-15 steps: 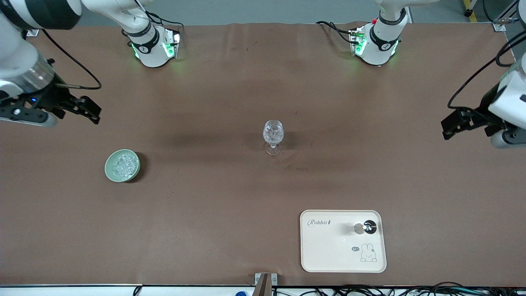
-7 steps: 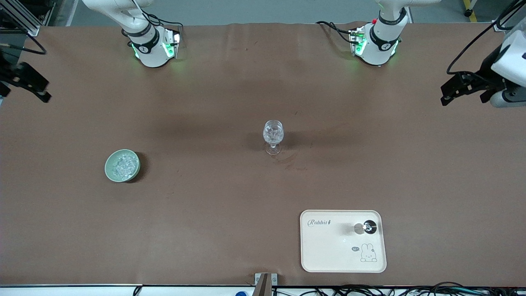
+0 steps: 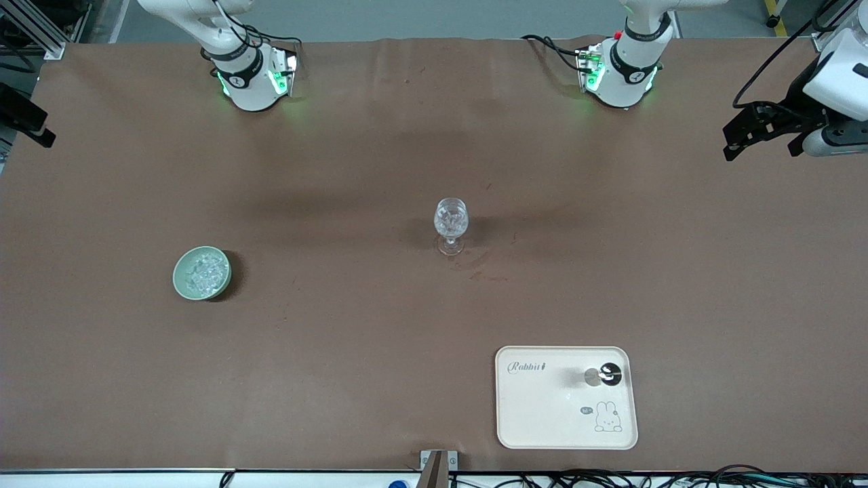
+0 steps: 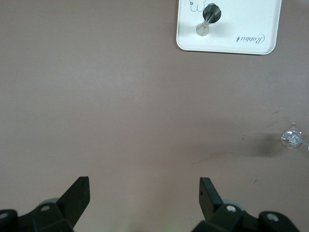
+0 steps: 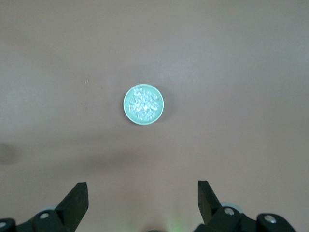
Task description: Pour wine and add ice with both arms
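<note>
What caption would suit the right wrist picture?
Open right gripper high over a small round green bowl of glittering ice on the brown table.

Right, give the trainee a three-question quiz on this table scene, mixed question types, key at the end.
1. True or false: the left gripper holds the stemmed glass.
2. The ice lies in: A) a green bowl B) the cream tray C) a drawer.
3. Fill in: the tray lies ____ to the front camera than the glass.

Key: 1 false, both it and the right gripper are open and empty; 2 A; 3 nearer.
</note>
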{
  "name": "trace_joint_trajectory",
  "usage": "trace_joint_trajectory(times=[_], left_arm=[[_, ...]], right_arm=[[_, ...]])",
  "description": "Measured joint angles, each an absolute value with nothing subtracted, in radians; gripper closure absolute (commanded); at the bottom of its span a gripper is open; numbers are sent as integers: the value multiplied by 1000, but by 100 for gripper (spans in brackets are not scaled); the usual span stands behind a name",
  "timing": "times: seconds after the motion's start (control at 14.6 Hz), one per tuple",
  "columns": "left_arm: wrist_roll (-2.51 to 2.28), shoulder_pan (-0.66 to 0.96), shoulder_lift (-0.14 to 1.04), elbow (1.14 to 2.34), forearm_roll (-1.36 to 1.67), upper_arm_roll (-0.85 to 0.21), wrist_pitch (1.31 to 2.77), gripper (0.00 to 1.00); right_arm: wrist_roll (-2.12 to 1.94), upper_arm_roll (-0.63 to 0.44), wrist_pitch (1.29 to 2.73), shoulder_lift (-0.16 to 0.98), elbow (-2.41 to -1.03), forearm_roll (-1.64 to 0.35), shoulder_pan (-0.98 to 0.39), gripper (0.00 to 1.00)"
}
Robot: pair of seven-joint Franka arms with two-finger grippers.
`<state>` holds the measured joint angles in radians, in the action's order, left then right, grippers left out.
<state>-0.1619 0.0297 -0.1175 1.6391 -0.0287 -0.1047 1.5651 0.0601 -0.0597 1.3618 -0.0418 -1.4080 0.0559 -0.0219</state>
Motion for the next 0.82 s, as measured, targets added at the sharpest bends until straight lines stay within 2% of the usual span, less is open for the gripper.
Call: trace_joint_trajectory(times=[0.82], left_arm=[[-162,35,-119,1638,-28,-137,1567,0]], right_arm=[[56,-60,1364,-35,-1426,15,-10,1]])
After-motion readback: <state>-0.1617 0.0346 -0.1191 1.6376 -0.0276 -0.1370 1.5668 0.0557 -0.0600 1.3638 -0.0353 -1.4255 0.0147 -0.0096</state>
